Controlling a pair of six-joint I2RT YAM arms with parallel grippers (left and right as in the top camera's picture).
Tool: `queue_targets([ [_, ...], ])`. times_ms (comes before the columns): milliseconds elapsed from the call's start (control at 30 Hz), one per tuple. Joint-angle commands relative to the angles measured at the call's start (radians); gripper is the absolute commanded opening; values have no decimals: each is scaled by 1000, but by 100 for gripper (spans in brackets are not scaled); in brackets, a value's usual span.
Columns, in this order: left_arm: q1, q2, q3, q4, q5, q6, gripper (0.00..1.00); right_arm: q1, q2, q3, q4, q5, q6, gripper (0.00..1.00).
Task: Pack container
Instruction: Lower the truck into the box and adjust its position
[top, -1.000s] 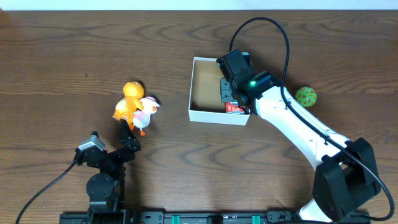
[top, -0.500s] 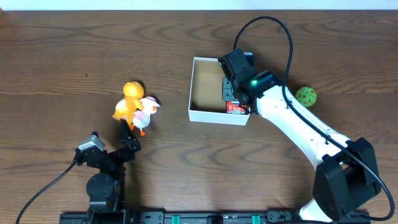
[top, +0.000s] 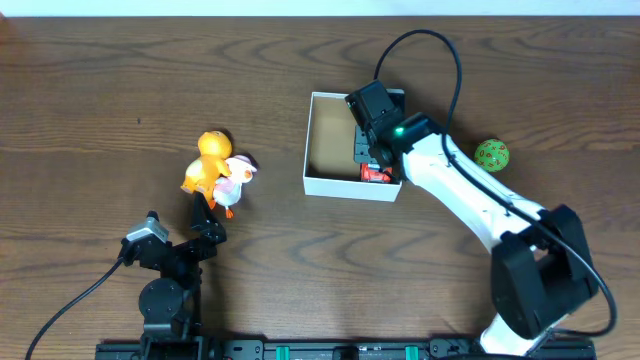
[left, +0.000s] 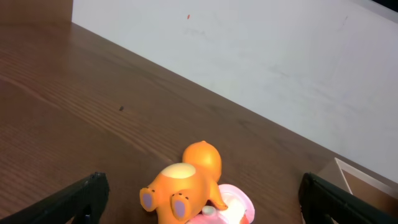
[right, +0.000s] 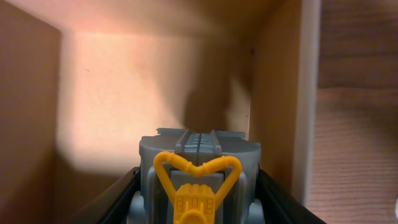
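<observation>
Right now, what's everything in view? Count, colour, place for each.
container: 1, white walls with a tan inside, centre-right of the table
grey and yellow toy: 1, grey with a yellow front piece, inside the container by its right wall
orange toy: 1, orange, on the table left of the container, touching the pink and white toy
pink and white toy: 1, pink and white, against the orange toy's right side
green ball: 1, green with spots, on the table right of the container
table: 1, dark brown wood
left gripper: 1, black, open, just in front of the two toys
right gripper: 1, black on a white arm, inside the container, shut on the grey and yellow toy
</observation>
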Motion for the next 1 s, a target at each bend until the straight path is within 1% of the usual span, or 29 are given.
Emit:
queue_targets([
  [0,1,-4,-23,-33,-8,14,98,-6,21,16,2,18,24,35],
  [267,1,-4,-23,-33,-8,13,98,-13,74,16,1,24,24,36],
  [567,1,-4,-23,-33,-8,13,98,-25,82,16,-5,21,24,36],
  [633,1,-4,-23,-33,-8,13,98,-23,82,16,-4,21,24,39],
  [667,1,-4,-23,-33,-8,13,98,-23,82,16,-3,21,24,42],
  [733,1,-4,-23,-33,-8,13,98,-23,82,16,-4,19,24,52],
  [767,1,-4,-23,-33,-8,13,98,-23,82,16,-4,14,23,59],
  [833,1,-4,-23,-33,-8,13,98,-23,82,16,-3,1,23,68],
  [967,1,-4,-23,-33,-8,13,98,-23,82,16,1,-2,23,73],
])
